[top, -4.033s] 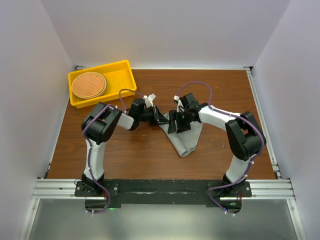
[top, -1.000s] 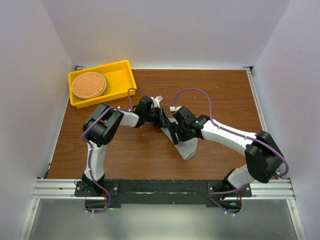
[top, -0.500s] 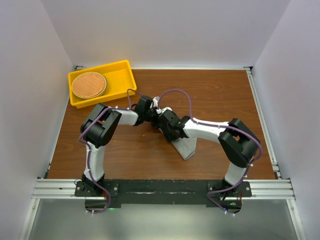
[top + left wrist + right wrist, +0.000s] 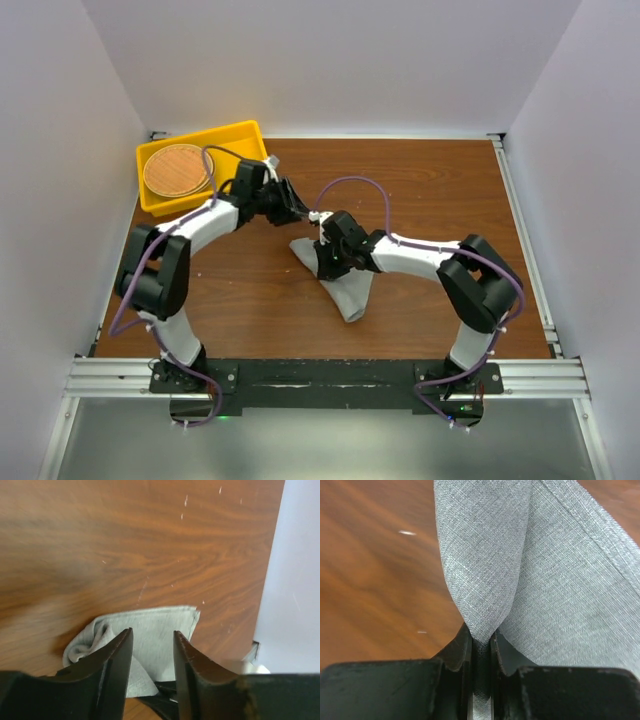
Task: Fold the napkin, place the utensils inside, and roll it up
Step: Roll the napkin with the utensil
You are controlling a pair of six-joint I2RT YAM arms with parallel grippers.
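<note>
From overhead I see the yellow tray (image 4: pixel 243 152) in the far left corner of the tabletop (image 4: pixel 440 190). It holds a round brown woven disc (image 4: pixel 178 170), lying flat toward the tray's left end.

The napkin (image 4: pixel 347 292) lies near the middle of the tabletop, bunched into a long grey shape that narrows toward the near edge. My right gripper (image 4: pixel 325 256) is clamped on the middle of its left edge. On that wrist camera a fold of the grey cloth (image 4: pixel 560 580) is pinched tight in the right gripper (image 4: pixel 480 639).

My left gripper (image 4: pixel 296 211) hangs between the tray and the napkin, apart from both, with its fingers spread. Through the gap in the left gripper (image 4: pixel 152 634) I see the napkin (image 4: pixel 150 622) lying crumpled on the wood.

The tabletop is reddish-brown wood grain with a few small pale scratches. Plain pale walls (image 4: pixel 330 60) close it in on the left, far and right sides. A metal rail (image 4: pixel 320 378) along the near edge carries both arm bases.
</note>
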